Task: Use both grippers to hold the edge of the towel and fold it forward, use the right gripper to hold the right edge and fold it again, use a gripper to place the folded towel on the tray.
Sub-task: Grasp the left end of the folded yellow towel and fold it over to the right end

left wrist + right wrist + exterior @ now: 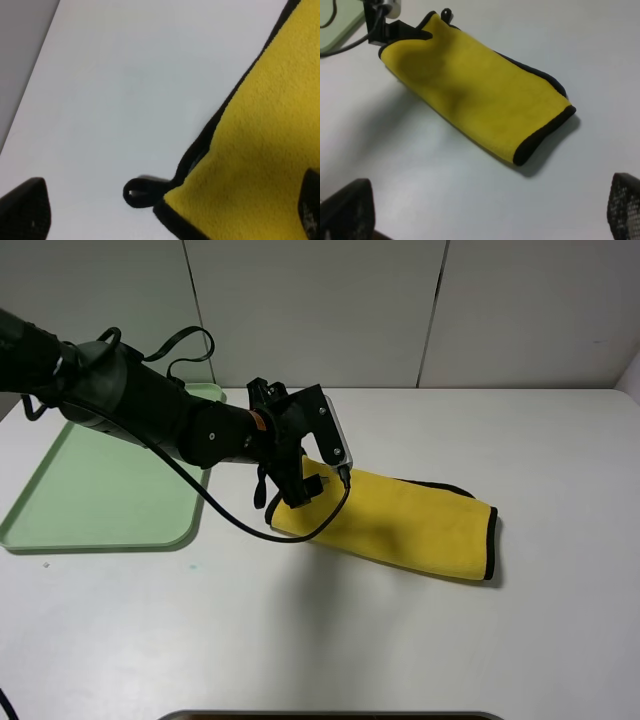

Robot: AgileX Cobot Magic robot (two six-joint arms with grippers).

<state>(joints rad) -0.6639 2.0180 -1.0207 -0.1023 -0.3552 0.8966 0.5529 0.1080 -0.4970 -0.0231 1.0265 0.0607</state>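
Your left gripper [300, 488] hangs just over the left end of the towel [410, 525], close to the little black loop [137, 192]. Its fingers [27, 210] are spread wide and hold nothing. I think it sits there so it can be near that end.

The towel lies on the white table [400, 640]. It looks folded one time into a long strip. It is beside the tray [60, 510], not on it.

Your right gripper [485, 220] is well back from the towel. It is wide open too, and empty. The towel's right end, with its black edge [491, 545], has nothing on it, so you can reach it for the next fold.

Watch the left arm's cable [230, 515]. It droops by the towel's left end. The arm also sits between the towel and the tray.
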